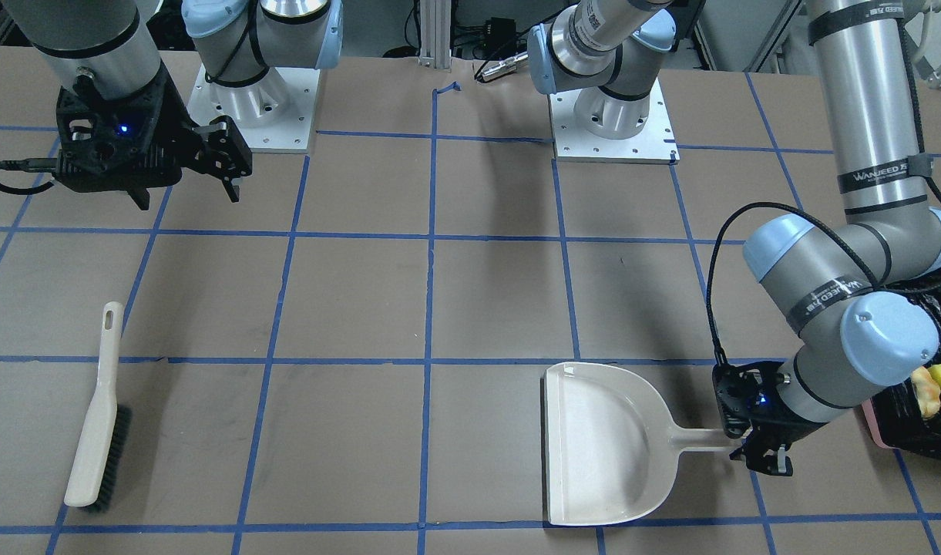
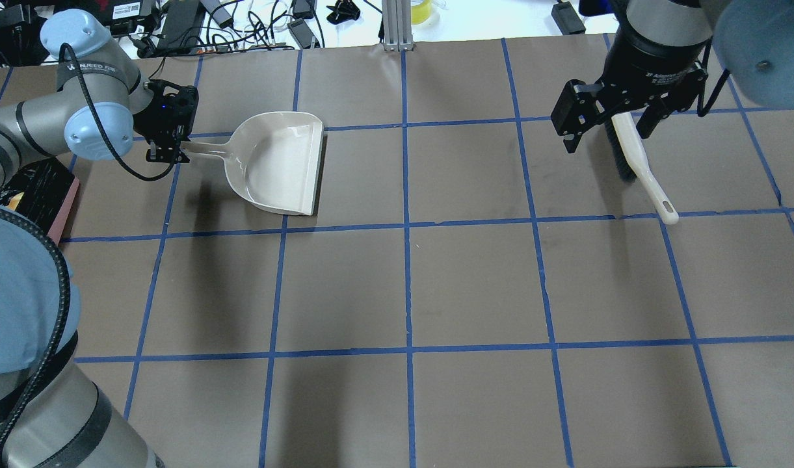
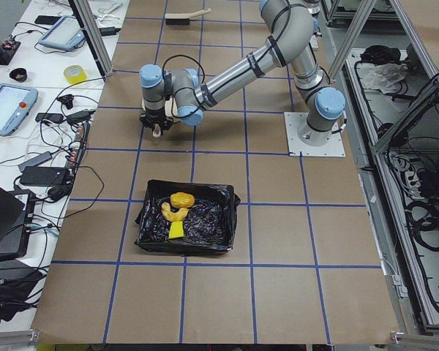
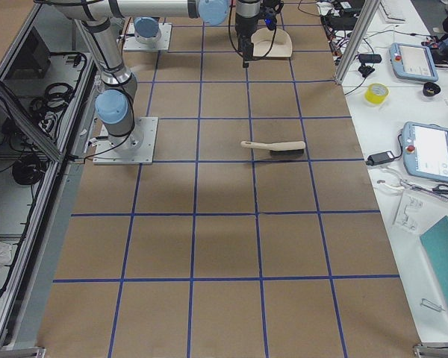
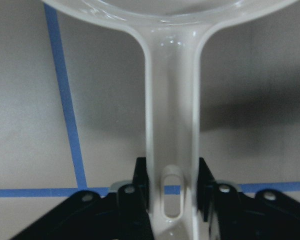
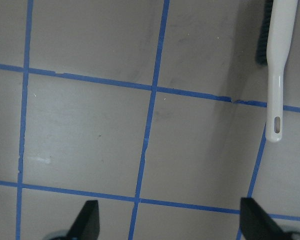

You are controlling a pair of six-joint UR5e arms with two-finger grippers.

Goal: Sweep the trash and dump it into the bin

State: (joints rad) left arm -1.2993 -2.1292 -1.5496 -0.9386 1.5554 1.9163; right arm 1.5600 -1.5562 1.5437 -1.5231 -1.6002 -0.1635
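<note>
My left end effector (image 1: 757,453) is clenched on the dustpan (image 1: 613,447) at the tip of its handle. In the wrist view both fingers (image 5: 140,195) press the handle's sides, though the blur makes contact only fairly sure. The pan lies flat on the counter (image 1: 362,293), stretching to my right from that end effector with its mouth at the far end. The bin (image 3: 214,219) sits on the counter to the left of the left end effector, apart from it. All trash is inside on the black liner: potato-shaped lump (image 3: 183,199), crescent slice (image 3: 172,213), sponge wedge (image 3: 175,231), close together. My right end effector (image 2: 610,127) is released, jaws spread wide, hovering above the counter. The brush (image 1: 100,420) lies on the counter below and ahead of it, untouched, bristles sideways.
</note>
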